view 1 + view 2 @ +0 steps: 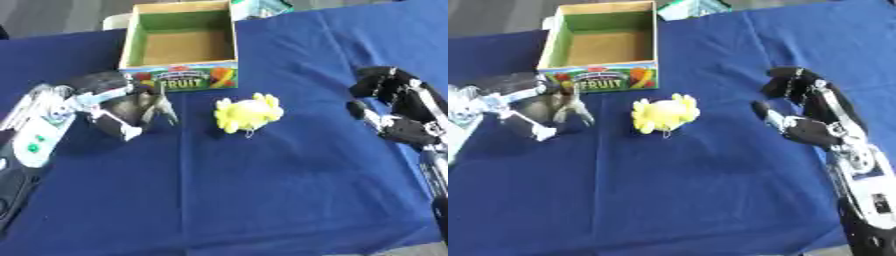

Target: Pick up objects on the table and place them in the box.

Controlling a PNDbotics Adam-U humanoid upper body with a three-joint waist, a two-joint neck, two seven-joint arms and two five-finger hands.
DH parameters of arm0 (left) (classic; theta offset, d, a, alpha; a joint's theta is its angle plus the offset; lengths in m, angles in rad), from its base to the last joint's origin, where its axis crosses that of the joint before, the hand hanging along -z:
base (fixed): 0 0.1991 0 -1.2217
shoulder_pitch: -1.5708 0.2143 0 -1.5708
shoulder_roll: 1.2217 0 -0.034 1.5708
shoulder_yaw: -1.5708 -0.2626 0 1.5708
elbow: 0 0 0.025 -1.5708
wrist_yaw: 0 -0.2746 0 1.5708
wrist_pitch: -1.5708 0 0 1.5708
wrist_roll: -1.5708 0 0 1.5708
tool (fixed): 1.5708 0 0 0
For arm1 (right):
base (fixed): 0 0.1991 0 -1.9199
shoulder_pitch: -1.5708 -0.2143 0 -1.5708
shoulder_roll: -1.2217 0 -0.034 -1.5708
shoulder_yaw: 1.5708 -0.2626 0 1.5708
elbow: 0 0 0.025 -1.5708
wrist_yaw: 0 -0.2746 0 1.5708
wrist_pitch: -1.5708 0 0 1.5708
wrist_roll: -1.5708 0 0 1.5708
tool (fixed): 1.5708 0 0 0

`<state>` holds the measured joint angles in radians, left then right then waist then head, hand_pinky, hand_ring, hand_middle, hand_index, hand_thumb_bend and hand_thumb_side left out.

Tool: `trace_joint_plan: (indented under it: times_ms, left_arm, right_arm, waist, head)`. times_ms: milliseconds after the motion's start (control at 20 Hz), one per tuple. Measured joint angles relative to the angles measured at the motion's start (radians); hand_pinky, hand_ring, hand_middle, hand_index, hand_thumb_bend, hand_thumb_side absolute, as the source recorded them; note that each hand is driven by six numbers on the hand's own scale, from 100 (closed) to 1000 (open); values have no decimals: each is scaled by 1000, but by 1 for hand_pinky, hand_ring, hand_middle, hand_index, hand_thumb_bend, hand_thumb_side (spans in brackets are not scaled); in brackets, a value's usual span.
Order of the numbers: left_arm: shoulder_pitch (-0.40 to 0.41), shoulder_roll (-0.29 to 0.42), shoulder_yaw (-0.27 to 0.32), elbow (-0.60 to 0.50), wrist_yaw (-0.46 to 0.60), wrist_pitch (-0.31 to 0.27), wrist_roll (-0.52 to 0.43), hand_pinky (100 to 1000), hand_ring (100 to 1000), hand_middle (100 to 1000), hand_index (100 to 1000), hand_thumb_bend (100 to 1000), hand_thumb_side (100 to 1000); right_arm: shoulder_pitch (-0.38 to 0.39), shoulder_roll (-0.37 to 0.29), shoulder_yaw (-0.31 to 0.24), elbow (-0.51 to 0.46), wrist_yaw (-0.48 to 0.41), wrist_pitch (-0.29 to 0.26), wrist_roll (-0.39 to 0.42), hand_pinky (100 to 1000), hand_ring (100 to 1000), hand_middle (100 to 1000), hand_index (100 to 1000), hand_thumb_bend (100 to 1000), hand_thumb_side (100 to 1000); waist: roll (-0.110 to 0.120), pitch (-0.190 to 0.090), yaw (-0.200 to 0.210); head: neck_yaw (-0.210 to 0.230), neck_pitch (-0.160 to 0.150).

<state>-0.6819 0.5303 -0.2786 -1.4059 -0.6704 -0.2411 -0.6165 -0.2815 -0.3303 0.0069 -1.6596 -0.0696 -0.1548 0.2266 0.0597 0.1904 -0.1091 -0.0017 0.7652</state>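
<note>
A cardboard box with green inner walls and a "FRUIT" label stands open at the table's far middle; nothing shows inside it. In front of it, slightly right, a fluffy yellow object lies on the blue cloth. My left hand hovers just left of the box's front corner. Its fingers and thumb curl round a grey object that I cannot make out. My right hand sits to the right of the yellow object, well apart from it. Its fingers are loosely bent and hold nothing.
A blue cloth covers the table, with a wide bare stretch in front. Something white and green lies behind the box at the far edge. The table's front edge shows at the bottom right.
</note>
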Motion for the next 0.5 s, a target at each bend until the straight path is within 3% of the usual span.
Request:
trace_joint_plan:
  times_ms: [500]
  left_arm:
    - [-92, 53, 8, 38, 9, -39, -8, 694, 490, 434, 781, 100, 195]
  right_arm:
    - [2, -5, 6, 0, 0, 1, 7, 719, 691, 576, 762, 463, 236]
  waist:
    - [7, -6, -20]
  head:
    - [3, 0]
